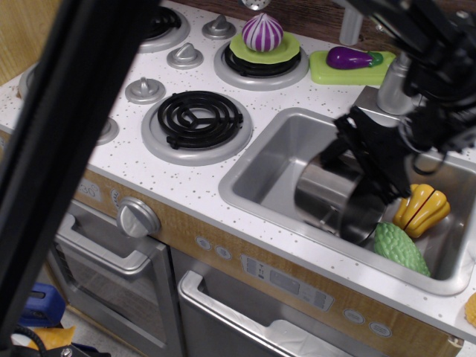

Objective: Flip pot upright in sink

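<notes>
The shiny steel pot [321, 198] lies on its side in the grey sink [271, 160], its dark mouth facing right toward the toy vegetables. My black gripper [364, 172] has come in from the right and sits over the pot's mouth end. Its fingers are spread, one finger [336, 147] above the pot's top side and the other near the rim on the right. The jaws look open and straddle the pot's rim. The pot's mouth is partly hidden behind the gripper.
A yellow toy vegetable [422, 210] and a green one [400, 249] lie in the sink right of the pot. The faucet [393, 83] stands behind the sink. A purple eggplant [353, 56], a purple onion [264, 33] and coil burners [192, 117] are on the countertop.
</notes>
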Motion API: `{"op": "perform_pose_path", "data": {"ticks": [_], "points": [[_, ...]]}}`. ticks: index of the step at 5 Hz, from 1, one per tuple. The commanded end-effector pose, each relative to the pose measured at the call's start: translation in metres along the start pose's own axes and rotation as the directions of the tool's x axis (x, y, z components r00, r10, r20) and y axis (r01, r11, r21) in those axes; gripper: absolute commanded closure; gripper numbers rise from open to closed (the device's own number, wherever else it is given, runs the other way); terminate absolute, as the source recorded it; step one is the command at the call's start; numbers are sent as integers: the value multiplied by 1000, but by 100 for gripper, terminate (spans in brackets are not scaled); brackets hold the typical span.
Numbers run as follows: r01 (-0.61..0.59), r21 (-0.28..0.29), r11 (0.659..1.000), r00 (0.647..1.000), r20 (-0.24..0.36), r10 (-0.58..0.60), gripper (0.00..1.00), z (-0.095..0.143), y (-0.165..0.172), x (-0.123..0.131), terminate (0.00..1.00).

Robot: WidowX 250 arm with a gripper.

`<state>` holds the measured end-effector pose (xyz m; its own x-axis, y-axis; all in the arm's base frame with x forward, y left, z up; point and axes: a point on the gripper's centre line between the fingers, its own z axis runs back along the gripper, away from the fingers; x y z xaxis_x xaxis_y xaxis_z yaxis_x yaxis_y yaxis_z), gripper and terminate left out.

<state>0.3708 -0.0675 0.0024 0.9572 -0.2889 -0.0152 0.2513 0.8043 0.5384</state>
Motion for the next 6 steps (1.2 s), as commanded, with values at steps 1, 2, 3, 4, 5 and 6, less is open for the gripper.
{"op": "perform_pose_path", "data": {"ticks": [1,2,3,4,5,6], "points": [[-20,-76,997,998,53,24,100,2,12,-3,0],[-49,-154,987,997,59,59,100,-2,18,-15,0],[-78,-262,962,990,92,105,100,-9,23,-22,0],[-37,-251,967,990,122,69,0,-15,25,-21,0],[-37,-251,967,990,122,69,0,-15,25,-21,0],[-37,-251,967,990,122,69,0,-15,25,-21,0]]}}
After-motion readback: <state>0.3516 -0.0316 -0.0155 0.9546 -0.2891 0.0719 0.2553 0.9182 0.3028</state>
